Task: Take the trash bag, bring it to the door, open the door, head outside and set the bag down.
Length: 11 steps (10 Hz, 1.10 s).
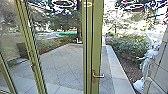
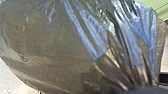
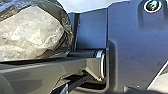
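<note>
Bright paving (image 1: 65,60) spreads beyond the glass at twelve o'clock, and here's the trash bag (image 2: 50,50) — bunched into folds, right up close in the left wrist view! How far either gripper is open, or what it grips, I can't tell. Door handle (image 1: 98,75) just past twelve — hedge (image 1: 127,46) and white statue (image 1: 147,61) at one.

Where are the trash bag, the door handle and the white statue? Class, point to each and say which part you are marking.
Trash bag (image 2: 47,40): left wrist view, on its bulging side.
Door handle (image 1: 98,76): head view, on the lever.
White statue (image 1: 145,62): head view, on the body.
</note>
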### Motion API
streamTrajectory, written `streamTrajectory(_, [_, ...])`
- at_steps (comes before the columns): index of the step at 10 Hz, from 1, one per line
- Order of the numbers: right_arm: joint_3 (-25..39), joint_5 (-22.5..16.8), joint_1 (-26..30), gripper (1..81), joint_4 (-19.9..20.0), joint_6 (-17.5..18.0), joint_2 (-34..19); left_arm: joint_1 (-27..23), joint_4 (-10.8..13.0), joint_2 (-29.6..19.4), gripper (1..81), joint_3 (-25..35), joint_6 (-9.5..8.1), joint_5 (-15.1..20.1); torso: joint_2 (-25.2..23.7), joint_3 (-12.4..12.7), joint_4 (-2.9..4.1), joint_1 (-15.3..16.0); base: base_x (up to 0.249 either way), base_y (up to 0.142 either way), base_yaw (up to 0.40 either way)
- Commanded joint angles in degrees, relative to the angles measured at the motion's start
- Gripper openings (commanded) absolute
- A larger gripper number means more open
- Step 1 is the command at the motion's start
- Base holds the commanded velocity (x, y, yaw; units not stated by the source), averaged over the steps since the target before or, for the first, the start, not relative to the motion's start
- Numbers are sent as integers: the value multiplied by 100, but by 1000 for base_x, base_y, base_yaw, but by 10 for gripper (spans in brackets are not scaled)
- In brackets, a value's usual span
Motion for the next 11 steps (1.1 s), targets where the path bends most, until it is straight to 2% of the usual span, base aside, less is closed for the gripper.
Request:
streamTrajectory(1, [44, -376, 286, 811, -62, -40, 69, -339, 52, -28, 10, 25, 36, 306, 0, 0, 0, 0, 0, 0, 288])
streamTrajectory(6, [35, -376, 286, 811, -54, -40, 87, -348, 43, -27, 10, 25, 19, 315, 0, 0, 0, 0, 0, 0, 194])
streamTrajectory(9, [18, -376, 286, 811, -53, -40, 87, -357, 8, -27, 10, 25, 1, 289, -2, 0, 0, 0, 0, 0, -41])
streamTrajectory(11, [9, -376, 286, 811, -44, -40, 87, -366, -1, -19, 10, 7, -8, 280, -2, 0, 0, 0, 35, -85, 0])
